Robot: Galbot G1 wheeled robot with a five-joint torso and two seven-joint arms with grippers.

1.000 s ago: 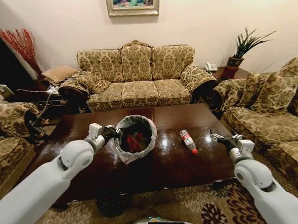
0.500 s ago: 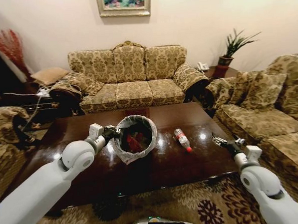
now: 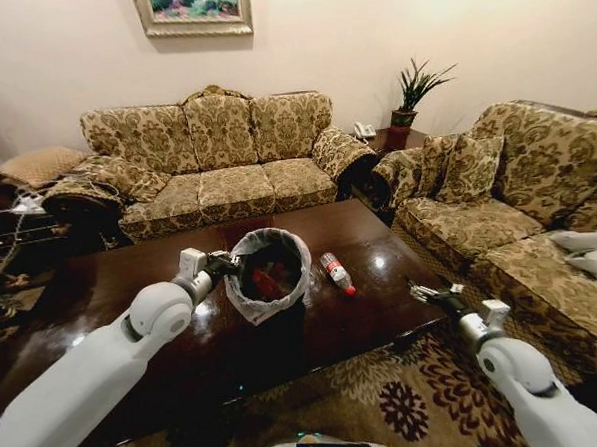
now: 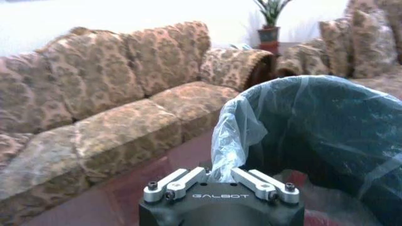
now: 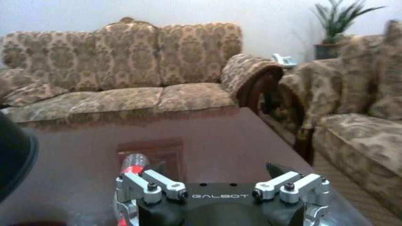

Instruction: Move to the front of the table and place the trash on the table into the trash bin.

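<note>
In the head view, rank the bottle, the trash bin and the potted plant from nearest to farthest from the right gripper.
1. The bottle, lying on the table beyond and left of the right gripper.
2. The trash bin, farther left, held by the left gripper.
3. The potted plant, against the back wall.

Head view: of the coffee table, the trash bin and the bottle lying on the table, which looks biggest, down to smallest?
1. The table
2. The trash bin
3. The bottle

Bin and bottle sit side by side, so nearness hardly skews this.
</note>
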